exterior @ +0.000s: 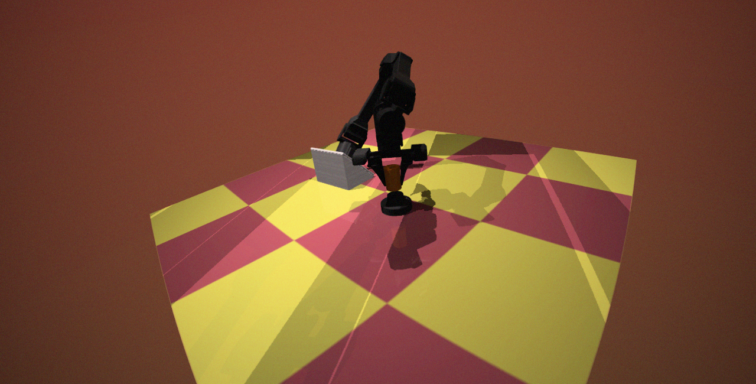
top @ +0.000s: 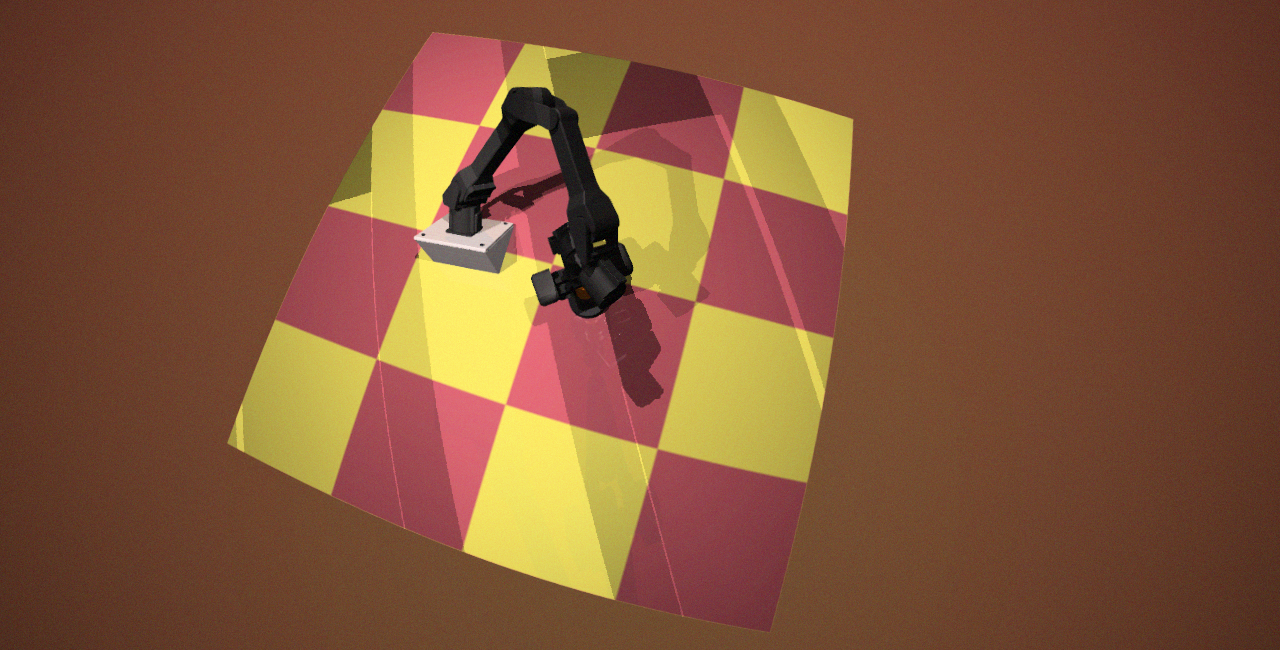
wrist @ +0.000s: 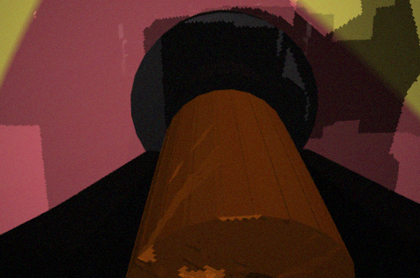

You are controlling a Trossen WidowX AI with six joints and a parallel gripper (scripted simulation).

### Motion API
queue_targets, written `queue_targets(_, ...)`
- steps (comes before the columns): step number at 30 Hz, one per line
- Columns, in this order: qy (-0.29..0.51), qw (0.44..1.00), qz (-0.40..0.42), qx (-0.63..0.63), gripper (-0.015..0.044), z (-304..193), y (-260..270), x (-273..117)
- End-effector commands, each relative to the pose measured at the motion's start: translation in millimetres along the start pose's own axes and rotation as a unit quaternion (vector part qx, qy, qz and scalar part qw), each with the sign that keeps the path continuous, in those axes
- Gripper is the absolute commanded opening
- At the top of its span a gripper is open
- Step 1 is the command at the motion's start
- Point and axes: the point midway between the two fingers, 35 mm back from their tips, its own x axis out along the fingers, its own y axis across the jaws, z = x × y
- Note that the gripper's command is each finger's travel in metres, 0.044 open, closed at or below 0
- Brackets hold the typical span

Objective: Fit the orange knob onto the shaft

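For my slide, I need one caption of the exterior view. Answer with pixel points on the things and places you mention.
The gripper (top: 582, 290) (exterior: 393, 176) (wrist: 227, 164) holds the orange knob (top: 582, 293) (exterior: 393, 177) (wrist: 232, 160) above the dark round pedestal (top: 588, 313) (exterior: 396, 208) (wrist: 146, 99) on a checkered surface (top: 447, 324) (exterior: 438, 276) (wrist: 87, 94).

The arm (top: 576, 171) (exterior: 392, 88) is finished in black throughout, with slender links and bulkier, angular joint housings. Blocky, rounded-edged bodies are fitted at the gripper (top: 583, 291) (exterior: 393, 176) (wrist: 227, 164). Tapered black fingers (exterior: 406, 170) are noted.
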Motion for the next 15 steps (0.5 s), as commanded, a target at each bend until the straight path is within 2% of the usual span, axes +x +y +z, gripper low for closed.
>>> queue_targets(1,0.001,1.000,0.000,-0.003,0.0000,-1.4,-0.1,-2.0)
queue_targets(8,0.001,1.000,0.000,0.024,0.0000,-2.0,-1.5,-4.9)
queue_targets(15,0.001,0.975,0.000,0.222,0.0000,-2.7,-1.6,-5.1)
